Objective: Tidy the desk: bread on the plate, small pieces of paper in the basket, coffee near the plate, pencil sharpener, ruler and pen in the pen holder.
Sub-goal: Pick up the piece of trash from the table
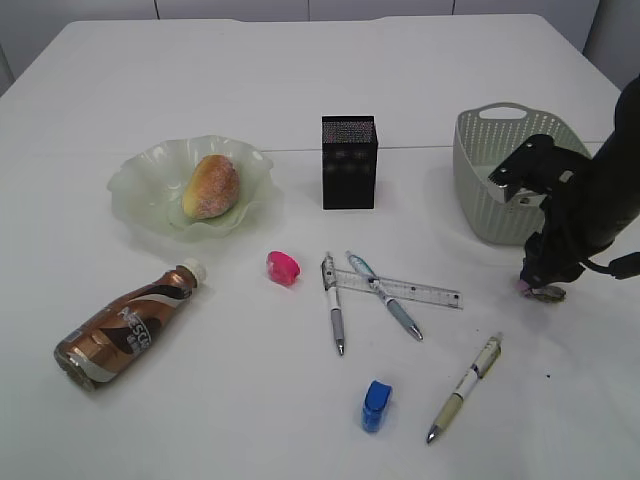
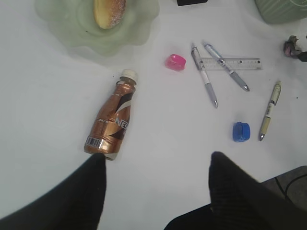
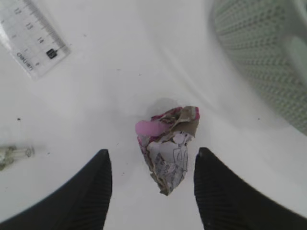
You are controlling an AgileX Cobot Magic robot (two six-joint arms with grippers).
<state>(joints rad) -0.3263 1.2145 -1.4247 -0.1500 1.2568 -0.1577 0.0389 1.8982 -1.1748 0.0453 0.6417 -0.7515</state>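
The white desk (image 1: 300, 70) fills the view, its far edge against a pale wall. My right arm (image 1: 600, 200) reaches down near the right edge, just before the basket (image 1: 500, 180). My right gripper (image 3: 151, 182) hangs open around the crumpled paper (image 3: 168, 143), its fingers (image 3: 91, 187) either side, not clamping it.

Desk setting; white table (image 1: 300, 70), pen holder (image 1: 348, 162)

One bread roll (image 1: 211, 187), one plate (image 1: 135, 185), one coffee bottle (image 1: 125, 326), two pencil sharpeners (image 1: 283, 267) (image 1: 376, 405), three pens (image 1: 333, 302) (image 1: 385, 295) (image 1: 466, 386), one ruler (image 1: 430, 293), one pen holder (image 1: 348, 162), one basket (image 1: 480, 190), one crumpled paper (image 3: 169, 143).
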